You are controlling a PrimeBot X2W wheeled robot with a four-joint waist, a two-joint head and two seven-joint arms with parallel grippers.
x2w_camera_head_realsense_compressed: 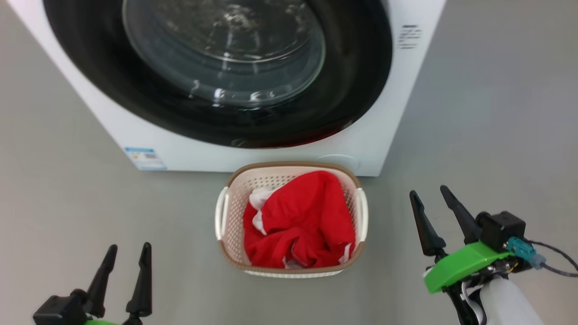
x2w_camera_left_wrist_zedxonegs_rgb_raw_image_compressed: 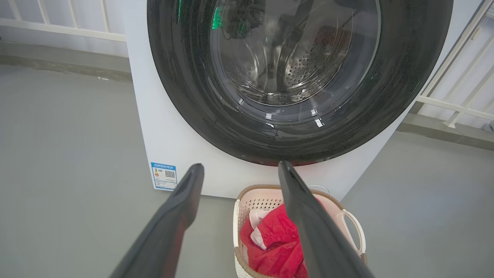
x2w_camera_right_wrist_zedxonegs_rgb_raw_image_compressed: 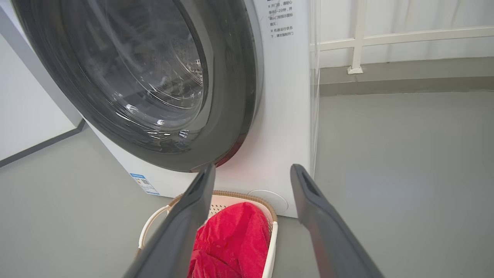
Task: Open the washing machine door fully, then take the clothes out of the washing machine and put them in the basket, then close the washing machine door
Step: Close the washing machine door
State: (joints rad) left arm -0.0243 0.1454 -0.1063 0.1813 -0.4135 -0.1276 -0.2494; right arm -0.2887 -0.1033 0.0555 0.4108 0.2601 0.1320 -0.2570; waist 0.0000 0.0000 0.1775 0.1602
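Observation:
The white washing machine [x2w_camera_head_realsense_compressed: 180, 144] stands ahead with its round black-rimmed door [x2w_camera_head_realsense_compressed: 361, 90] lying flat against the front, the glass bowl [x2w_camera_head_realsense_compressed: 226, 49] in its centre. On the floor in front sits the cream basket [x2w_camera_head_realsense_compressed: 230, 212] holding the red clothes [x2w_camera_head_realsense_compressed: 302, 221] with white trim. My left gripper [x2w_camera_head_realsense_compressed: 128, 247] is at the lower left, open and empty. To the right of the basket my right gripper [x2w_camera_head_realsense_compressed: 429, 189] is open too, nothing between its fingers. The door [x2w_camera_left_wrist_zedxonegs_rgb_raw_image_compressed: 193, 96], the basket [x2w_camera_left_wrist_zedxonegs_rgb_raw_image_compressed: 353, 222] and the clothes [x2w_camera_left_wrist_zedxonegs_rgb_raw_image_compressed: 278, 239] also show past the left fingers [x2w_camera_left_wrist_zedxonegs_rgb_raw_image_compressed: 185, 193].
Grey floor [x2w_camera_head_realsense_compressed: 487, 113] spreads to both sides of the machine. A blue label [x2w_camera_head_realsense_compressed: 145, 158] sits at the machine's lower left corner. White railings [x2w_camera_right_wrist_zedxonegs_rgb_raw_image_compressed: 386, 38] and a wall run behind the machine [x2w_camera_right_wrist_zedxonegs_rgb_raw_image_compressed: 285, 116] in the right wrist view, whose fingers [x2w_camera_right_wrist_zedxonegs_rgb_raw_image_compressed: 308, 193] frame the basket [x2w_camera_right_wrist_zedxonegs_rgb_raw_image_compressed: 270, 239].

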